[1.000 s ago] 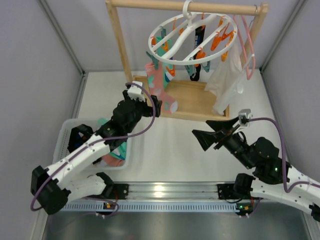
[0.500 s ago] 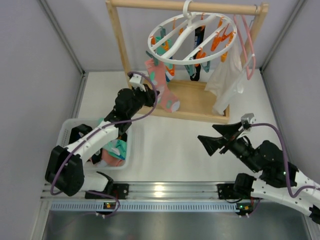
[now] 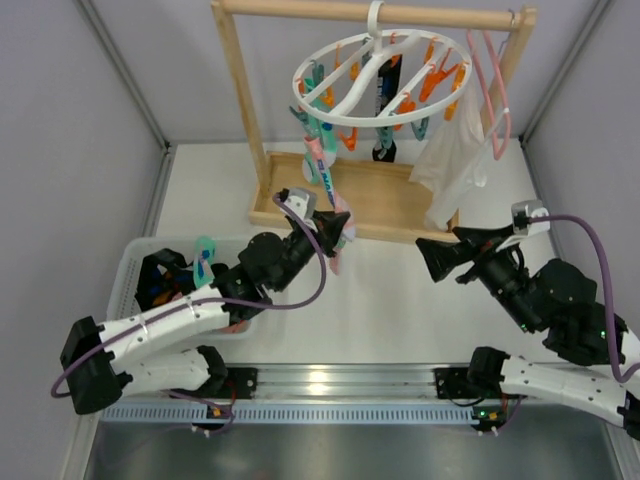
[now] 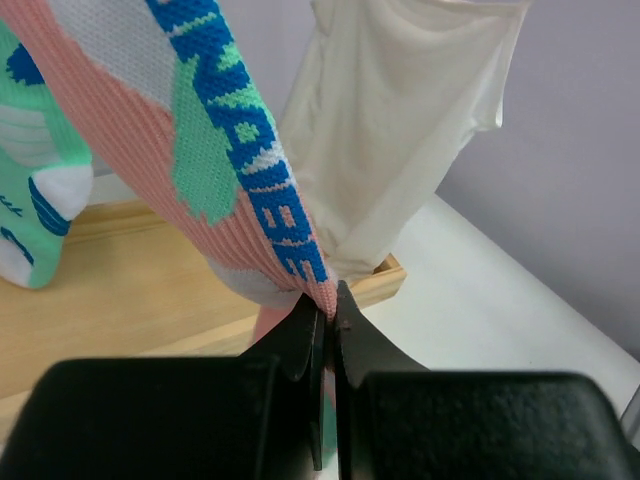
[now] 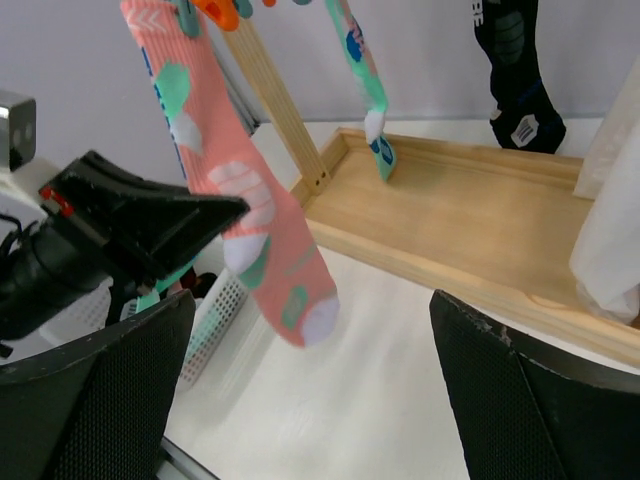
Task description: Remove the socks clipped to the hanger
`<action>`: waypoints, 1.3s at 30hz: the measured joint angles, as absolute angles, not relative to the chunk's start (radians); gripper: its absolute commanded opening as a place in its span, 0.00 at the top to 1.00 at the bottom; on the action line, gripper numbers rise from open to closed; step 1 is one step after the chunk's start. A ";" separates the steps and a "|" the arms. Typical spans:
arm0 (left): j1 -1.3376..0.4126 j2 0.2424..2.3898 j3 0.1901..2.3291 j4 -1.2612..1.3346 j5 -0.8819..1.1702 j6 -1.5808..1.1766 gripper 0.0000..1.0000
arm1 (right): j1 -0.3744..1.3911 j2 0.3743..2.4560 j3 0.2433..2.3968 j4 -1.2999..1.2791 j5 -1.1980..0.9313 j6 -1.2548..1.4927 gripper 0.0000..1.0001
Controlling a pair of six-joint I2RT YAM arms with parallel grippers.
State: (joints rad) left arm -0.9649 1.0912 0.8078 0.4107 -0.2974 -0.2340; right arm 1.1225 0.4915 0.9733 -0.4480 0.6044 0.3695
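- The white table (image 3: 380, 310) is enclosed by plain grey walls (image 3: 80, 120) on three sides.
- A wooden rack (image 3: 242, 100) is set at its far end.
- A metal rail (image 3: 340, 382) is fixed along the near edge.

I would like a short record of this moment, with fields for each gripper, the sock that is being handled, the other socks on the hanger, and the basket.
left gripper: shut on the lower part of the pink sock
right gripper: open, holds nothing
pink sock: top end at a clip on the hanger, stretched slanting down to the left gripper
other socks on hanger: black sock, teal sock
basket: some socks inside
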 measured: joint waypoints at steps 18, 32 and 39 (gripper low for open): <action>-1.336 1.438 1.016 0.407 -0.969 0.079 1.00 | 1.122 1.095 1.763 -0.706 0.535 0.221 0.19; -1.337 1.441 1.017 0.407 -1.003 0.073 1.00 | 0.885 1.472 2.030 -0.844 0.378 0.102 0.43; -1.337 1.441 1.016 0.407 -0.981 0.055 1.00 | 0.842 1.509 2.030 -0.830 0.302 0.086 0.48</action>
